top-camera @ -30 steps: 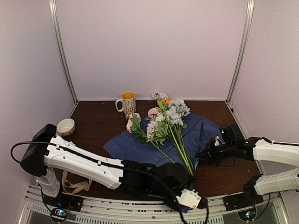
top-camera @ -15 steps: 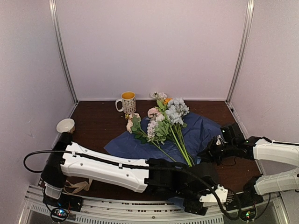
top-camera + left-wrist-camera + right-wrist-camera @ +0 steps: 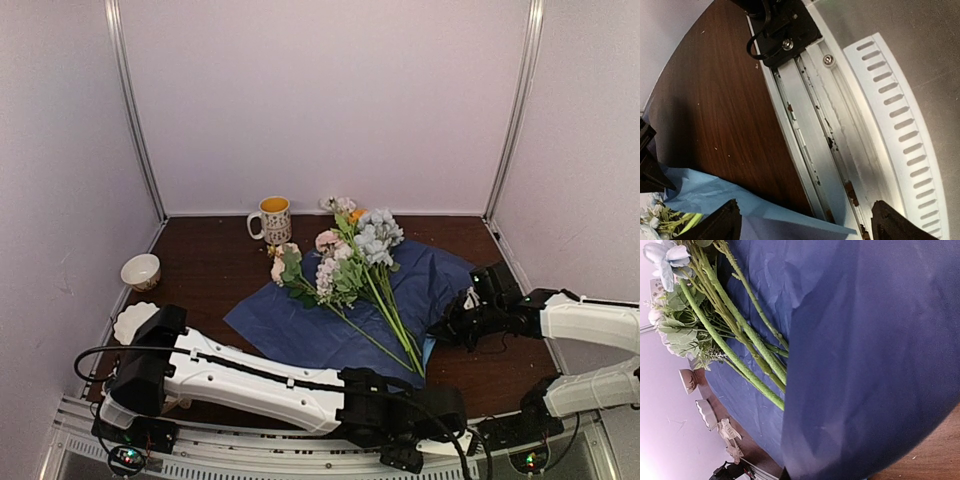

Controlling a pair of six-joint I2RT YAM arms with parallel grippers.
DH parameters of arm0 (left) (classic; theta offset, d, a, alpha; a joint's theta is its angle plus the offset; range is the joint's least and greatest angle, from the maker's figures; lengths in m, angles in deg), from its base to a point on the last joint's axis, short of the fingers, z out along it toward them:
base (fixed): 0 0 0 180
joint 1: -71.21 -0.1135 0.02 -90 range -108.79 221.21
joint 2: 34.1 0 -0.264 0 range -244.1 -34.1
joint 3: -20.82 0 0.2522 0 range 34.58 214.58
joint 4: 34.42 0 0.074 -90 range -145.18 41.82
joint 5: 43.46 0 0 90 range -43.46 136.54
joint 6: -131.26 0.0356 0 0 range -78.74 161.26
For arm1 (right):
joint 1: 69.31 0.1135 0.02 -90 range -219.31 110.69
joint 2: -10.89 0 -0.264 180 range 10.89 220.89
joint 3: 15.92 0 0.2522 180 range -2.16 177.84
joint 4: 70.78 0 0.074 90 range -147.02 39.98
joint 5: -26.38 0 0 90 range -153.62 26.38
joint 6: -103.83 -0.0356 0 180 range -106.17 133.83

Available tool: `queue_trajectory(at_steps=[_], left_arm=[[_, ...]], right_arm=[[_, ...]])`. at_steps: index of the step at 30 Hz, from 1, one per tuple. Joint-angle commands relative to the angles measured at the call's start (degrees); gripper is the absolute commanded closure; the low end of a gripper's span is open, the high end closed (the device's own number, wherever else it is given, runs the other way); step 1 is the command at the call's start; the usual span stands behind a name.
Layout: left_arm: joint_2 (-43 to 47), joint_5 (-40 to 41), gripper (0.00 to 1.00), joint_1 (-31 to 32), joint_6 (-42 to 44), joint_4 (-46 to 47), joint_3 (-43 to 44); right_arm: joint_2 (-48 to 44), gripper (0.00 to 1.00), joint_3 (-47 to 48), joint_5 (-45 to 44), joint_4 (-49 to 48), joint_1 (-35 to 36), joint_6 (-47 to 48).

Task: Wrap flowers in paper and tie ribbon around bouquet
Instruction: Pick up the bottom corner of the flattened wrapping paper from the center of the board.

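Flowers (image 3: pixel 352 268) lie on paper (image 3: pixel 290 328); right jaws seemingly grip it.

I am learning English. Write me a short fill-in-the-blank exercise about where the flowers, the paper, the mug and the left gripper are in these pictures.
1. The flowers lie on the blue ___.
2. In the top view, the mug stands to the ___ of the flowers.
3. The left gripper has its jaws wide ___.

Missing words: paper; left; open.
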Motion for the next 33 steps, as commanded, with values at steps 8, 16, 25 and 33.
queue_trajectory(at_steps=[8,16,25,33], left_arm=[[-2.68,7.35,0.09,0.66,-12.75,-6.4,5.85],[-10.81,8.68,0.1,1.25,-15.83,-13.06,18.25],[-13.63,7.6,0.09,1.4,-14.9,-14.76,21.9],[-14.33,9.46,0.25,-0.79,-18.0,-15.19,22.14]], right_arm=[[-4.17,1.0,1.38,-5.66,3.25,-0.51,1.06],[-6.35,1.0,-0.85,-6.11,2.58,-0.47,0.12],[-6.68,1.0,-1.5,-6.73,1.58,-0.5,-0.03],[-6.73,1.0,-1.32,-6.56,1.81,-0.44,0.54]])
